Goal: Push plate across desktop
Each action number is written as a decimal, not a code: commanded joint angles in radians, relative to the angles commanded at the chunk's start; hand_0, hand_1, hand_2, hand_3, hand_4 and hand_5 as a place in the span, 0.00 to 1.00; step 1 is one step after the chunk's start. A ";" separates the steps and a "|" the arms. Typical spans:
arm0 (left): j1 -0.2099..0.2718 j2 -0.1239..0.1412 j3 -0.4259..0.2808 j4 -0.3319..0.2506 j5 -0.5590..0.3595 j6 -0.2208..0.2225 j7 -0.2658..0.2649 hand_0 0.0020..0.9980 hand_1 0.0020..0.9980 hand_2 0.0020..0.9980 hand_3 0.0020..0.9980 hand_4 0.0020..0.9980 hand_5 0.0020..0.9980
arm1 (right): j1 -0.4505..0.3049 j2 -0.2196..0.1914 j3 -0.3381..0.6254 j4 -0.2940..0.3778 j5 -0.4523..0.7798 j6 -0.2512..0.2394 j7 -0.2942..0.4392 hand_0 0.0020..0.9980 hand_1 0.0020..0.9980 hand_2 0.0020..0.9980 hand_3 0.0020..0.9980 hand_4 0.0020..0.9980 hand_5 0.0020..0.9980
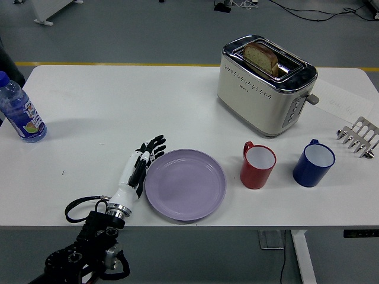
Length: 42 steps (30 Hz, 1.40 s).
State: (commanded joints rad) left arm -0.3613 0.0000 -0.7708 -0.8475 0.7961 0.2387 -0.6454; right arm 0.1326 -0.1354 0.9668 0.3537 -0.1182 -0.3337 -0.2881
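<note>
Against the plate's left rim, the left hand (142, 166) is standing on its side with fingers slightly curled, holding nothing; the purple plate (185, 184) is sitting directly to its right, with the red mug (257, 165) waiting just beyond

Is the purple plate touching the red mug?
No. A strip of bare white table shows between the purple plate and the red mug, so the two stand apart.
</note>
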 joint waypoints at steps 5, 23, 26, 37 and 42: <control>-0.008 0.000 -0.036 -0.002 0.011 0.007 0.000 0.81 0.84 0.87 0.82 0.51 1.00 | 0.003 0.000 -0.007 0.000 0.012 0.000 0.005 0.54 0.53 0.63 0.66 0.48 0.58; 0.043 0.000 -0.351 -0.144 0.045 0.062 0.025 0.66 0.68 0.73 0.70 0.51 1.00 | 0.010 -0.004 -0.024 -0.007 0.055 0.012 0.029 0.54 0.53 0.63 0.65 0.48 0.58; 0.072 0.000 -0.390 -0.181 0.051 0.051 0.057 0.66 0.68 0.73 0.70 0.51 1.00 | 0.010 -0.005 -0.026 -0.008 0.060 0.015 0.032 0.54 0.53 0.63 0.65 0.48 0.58; 0.183 0.000 -0.655 -0.294 0.125 -0.115 0.343 0.61 0.62 0.63 0.61 0.51 1.00 | 0.004 -0.002 -0.032 -0.011 0.079 0.017 0.041 0.54 0.53 0.63 0.65 0.48 0.58; 0.233 0.019 -0.762 -0.314 0.095 -0.169 0.436 0.63 0.63 0.63 0.61 0.53 1.00 | -0.001 -0.001 -0.036 -0.012 0.092 0.017 0.045 0.54 0.53 0.63 0.65 0.48 0.58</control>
State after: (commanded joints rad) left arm -0.1288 0.0192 -1.5326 -1.1611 0.8915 0.0696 -0.2092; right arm 0.1318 -0.1360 0.9309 0.3419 -0.0261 -0.3164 -0.2434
